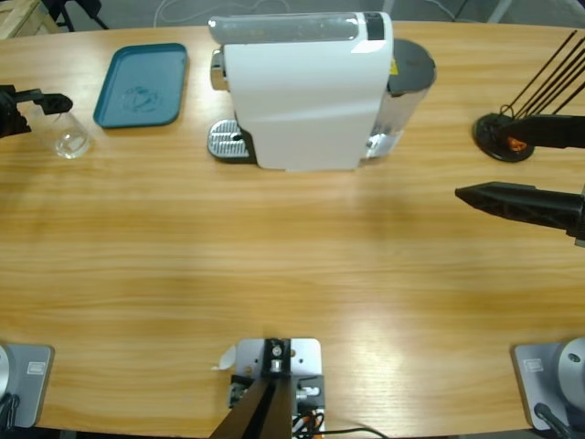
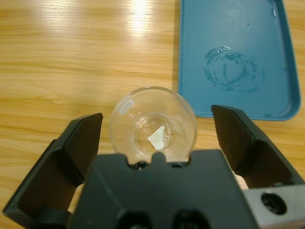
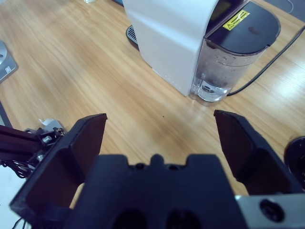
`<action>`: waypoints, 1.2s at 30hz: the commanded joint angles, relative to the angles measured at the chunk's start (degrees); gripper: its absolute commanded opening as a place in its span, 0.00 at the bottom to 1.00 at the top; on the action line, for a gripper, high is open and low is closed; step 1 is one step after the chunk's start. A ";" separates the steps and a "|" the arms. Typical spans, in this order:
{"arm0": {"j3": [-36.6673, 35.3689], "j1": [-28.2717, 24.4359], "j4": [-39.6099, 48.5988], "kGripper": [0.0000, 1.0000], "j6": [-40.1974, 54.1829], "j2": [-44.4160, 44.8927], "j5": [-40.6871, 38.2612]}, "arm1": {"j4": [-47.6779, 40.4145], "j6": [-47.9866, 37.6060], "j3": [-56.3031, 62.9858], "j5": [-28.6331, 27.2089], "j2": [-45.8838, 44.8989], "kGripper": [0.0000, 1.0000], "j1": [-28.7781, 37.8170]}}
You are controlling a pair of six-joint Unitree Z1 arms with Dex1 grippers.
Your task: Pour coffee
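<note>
**Both grippers spread wide, glass between the left jaws**

The wooden surface [image 1: 302, 265] carries a white capsule coffee machine [image 1: 306, 91] with a metal drip grate [image 1: 228, 140] and a clear water tank [image 3: 224, 71] under a dark lid bearing a yellow warning label. In the right wrist view the machine stands ahead of the right gripper [image 3: 159, 129], well apart from it; that gripper's jaws are wide open with nothing between them. A teal tray [image 2: 236, 57] lies ahead and to the right of the left gripper [image 2: 155, 129]. The left gripper's jaws are also wide open, standing either side of a small clear glass [image 2: 152, 125] without touching it. The glass stands upright on the table. No coffee is visible in it; only a pale fleck shows at its bottom.
</note>
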State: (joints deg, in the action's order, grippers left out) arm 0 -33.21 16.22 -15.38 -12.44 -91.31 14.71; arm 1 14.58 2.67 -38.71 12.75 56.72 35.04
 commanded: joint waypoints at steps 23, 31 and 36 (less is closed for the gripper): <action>1.88 -2.78 -8.87 0.54 0.57 -12.61 -5.18 | -0.70 -0.47 2.13 -0.88 2.87 1.00 0.12; 3.96 -2.78 -10.53 0.53 1.36 -10.46 -6.53 | -0.77 -0.29 1.88 -0.95 3.61 1.00 0.12; 4.71 -2.20 -10.05 0.53 3.86 -4.28 -15.06 | -0.77 -0.29 1.88 -1.15 3.61 1.00 0.05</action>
State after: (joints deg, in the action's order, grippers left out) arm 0 -31.46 13.76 -25.47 -11.52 -100.58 8.69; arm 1 14.12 2.67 -38.70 12.60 58.34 35.04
